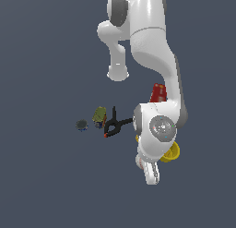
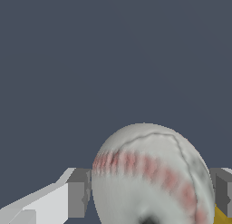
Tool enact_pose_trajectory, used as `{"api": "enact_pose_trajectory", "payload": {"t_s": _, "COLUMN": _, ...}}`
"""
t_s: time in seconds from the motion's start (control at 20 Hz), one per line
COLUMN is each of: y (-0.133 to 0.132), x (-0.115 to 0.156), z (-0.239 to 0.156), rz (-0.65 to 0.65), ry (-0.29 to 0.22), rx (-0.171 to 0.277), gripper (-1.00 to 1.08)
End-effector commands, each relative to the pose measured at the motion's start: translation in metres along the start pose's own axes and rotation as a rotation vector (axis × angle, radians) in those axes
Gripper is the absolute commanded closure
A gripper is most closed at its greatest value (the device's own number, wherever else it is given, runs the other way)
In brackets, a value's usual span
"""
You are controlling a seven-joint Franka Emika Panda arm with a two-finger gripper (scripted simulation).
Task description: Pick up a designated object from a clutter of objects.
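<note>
I had the gripper down low, its fingers pressed on both sides of the ball, right by the yellow cup. The ball was round and smooth, so I feared it could slip out or bump the cup

baseball between gripper fingers, both touching its sides.

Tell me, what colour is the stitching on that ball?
Red, on a white baseball; clearest in the wrist view.
</note>
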State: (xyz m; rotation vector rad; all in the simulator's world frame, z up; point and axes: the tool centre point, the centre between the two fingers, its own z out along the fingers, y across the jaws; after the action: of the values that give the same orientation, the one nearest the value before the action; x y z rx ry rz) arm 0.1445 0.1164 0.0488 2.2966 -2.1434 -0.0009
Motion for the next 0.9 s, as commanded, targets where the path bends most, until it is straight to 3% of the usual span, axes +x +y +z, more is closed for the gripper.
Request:
{"api": "enact_pose_trajectory", "payload": {"t_s": 0.0, "y": 0.000, "x": 0.004, "z": -0.003, "rz": 0.001, "ry": 0.000, "rx": 0.001, "gripper": 1.08}}
{"api": "enact_pose_trajectory", "payload": {"t_s": 0.35, "y": 0.003, "x": 0.033, "z": -0.031, "rz": 0.001, "ry": 0.000, "rx": 0.001, "gripper": 1.08}}
{"api": "enact_pose_trajectory", "payload": {"t_s": 0.85, "y": 0.013, "x": 0.119, "z": -0.112, "rz": 0.001, "ry": -0.002, "rx": 0.001, "gripper": 1.08}}
